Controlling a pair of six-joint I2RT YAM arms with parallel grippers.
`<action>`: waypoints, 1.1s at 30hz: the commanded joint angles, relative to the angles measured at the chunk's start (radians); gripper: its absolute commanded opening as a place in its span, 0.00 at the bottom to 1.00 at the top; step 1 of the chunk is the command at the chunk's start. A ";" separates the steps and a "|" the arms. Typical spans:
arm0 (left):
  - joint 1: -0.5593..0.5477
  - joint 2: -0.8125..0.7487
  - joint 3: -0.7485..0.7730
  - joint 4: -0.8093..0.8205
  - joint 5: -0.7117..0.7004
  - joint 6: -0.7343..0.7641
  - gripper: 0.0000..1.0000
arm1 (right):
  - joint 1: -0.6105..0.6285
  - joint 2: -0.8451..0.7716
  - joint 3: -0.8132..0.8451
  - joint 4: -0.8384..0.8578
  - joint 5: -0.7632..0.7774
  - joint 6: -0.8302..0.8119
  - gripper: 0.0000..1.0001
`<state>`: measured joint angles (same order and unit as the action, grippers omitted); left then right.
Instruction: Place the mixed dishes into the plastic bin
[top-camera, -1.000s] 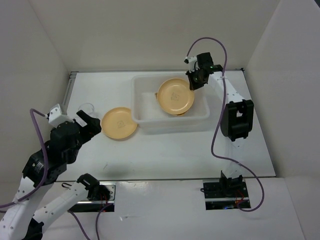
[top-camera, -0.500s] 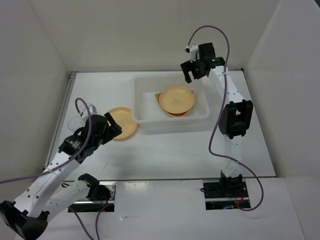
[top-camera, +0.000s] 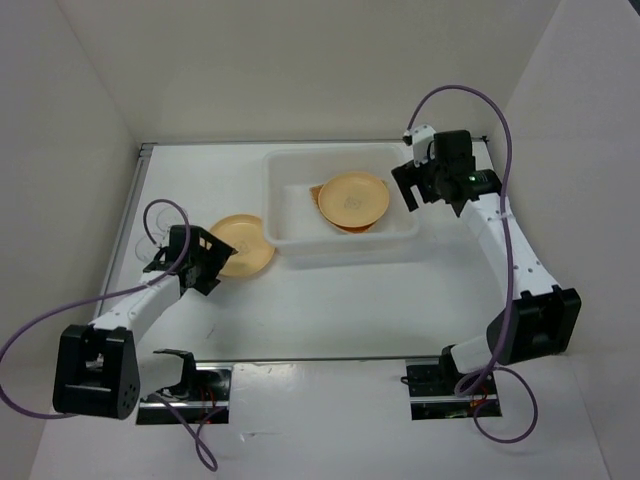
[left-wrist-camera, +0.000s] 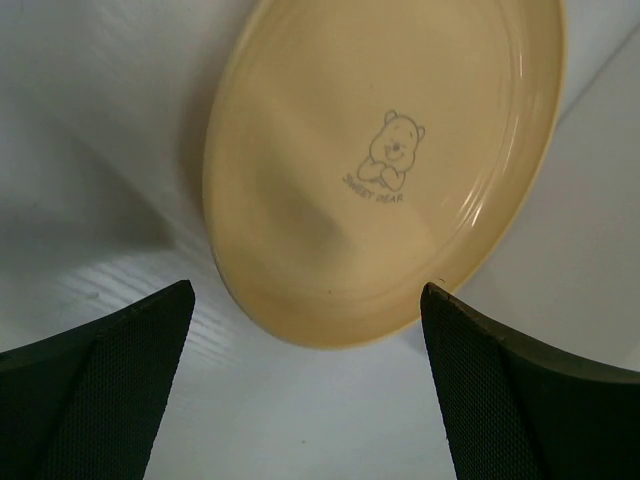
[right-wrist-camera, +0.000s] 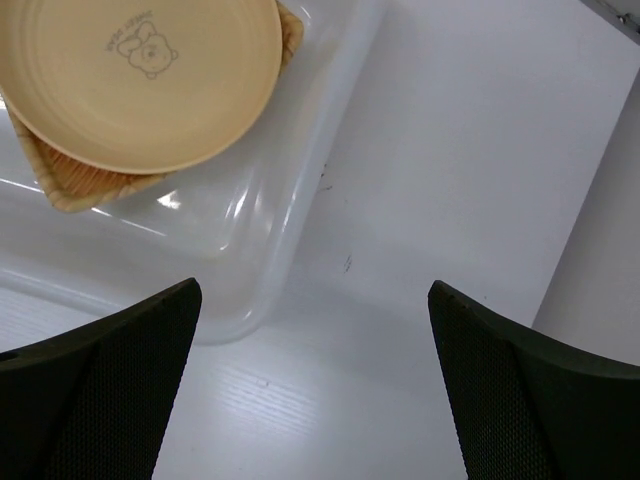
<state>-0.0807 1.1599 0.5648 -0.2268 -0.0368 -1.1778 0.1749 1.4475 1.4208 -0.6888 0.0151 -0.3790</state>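
One yellow-orange plate (top-camera: 353, 197) (right-wrist-camera: 140, 80) lies in the translucent plastic bin (top-camera: 340, 258) (right-wrist-camera: 290, 250), on top of the woven tan basket tray (top-camera: 322, 210) (right-wrist-camera: 70, 180). My right gripper (top-camera: 420, 192) (right-wrist-camera: 310, 390) is open and empty, above the table just off the bin's right end. The other plate (top-camera: 240, 245) (left-wrist-camera: 385, 170), with a small bear mark, lies flat on the table left of the bin. My left gripper (top-camera: 203, 255) (left-wrist-camera: 305, 390) is open, low at that plate's left edge, with the rim just ahead of its fingers (left-wrist-camera: 100, 390).
White walls enclose the table on the left, back and right. The left arm's purple cable (top-camera: 160, 215) loops over the table's left side. The bin takes up the table's middle back.
The right gripper opened, let its plate drop onto the basket tray in the bin, and pulled back to the right. The left arm swung down to the plate on the table.
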 joint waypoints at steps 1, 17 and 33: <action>0.050 0.070 0.014 0.147 0.109 0.039 1.00 | -0.038 -0.042 -0.052 0.066 0.014 -0.008 0.99; 0.107 0.389 0.090 0.222 0.172 0.109 0.07 | -0.152 -0.113 -0.080 0.075 0.060 -0.029 0.99; 0.073 0.070 0.588 -0.063 -0.162 0.061 0.00 | -0.172 -0.122 -0.148 0.066 -0.037 0.038 0.99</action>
<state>-0.0006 1.2907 0.9531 -0.3248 -0.0769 -1.1046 0.0082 1.3579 1.2976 -0.6487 0.0135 -0.3782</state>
